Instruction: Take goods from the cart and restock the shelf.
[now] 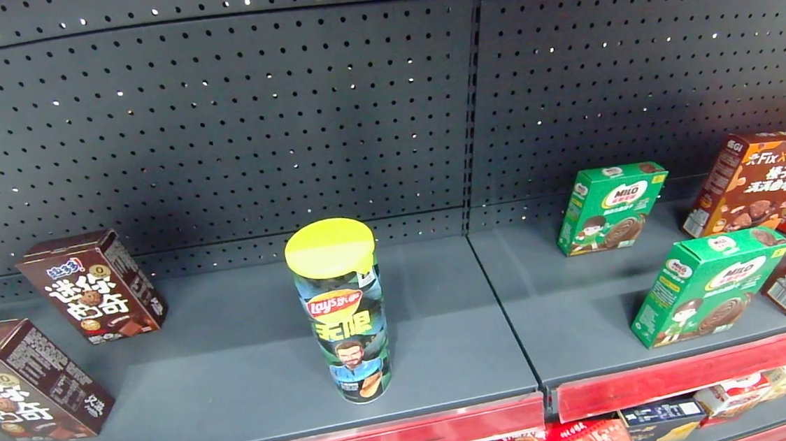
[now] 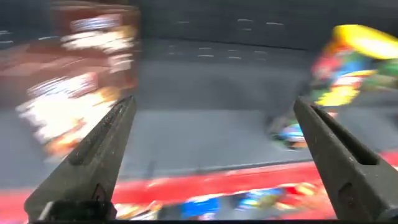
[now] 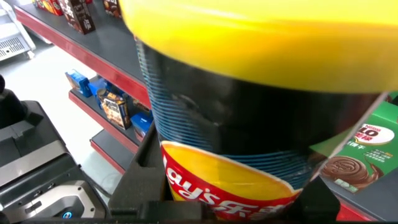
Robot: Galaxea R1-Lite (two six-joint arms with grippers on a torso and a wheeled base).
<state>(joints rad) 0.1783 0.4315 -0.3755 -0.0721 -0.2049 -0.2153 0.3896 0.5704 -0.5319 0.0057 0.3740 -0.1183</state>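
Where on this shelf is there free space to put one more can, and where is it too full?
The widest bare patch lies between the standing chips can and the two green boxes, across the joint of the shelf. A smaller one lies between that can and the brown boxes on the left. The right end, beside the orange boxes, is crowded.

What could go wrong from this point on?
The upright can stands tall near the front of the shelf; setting the held can beside it could knock it off. The left jaws, open, face the shelf beside a brown box and might clip it.
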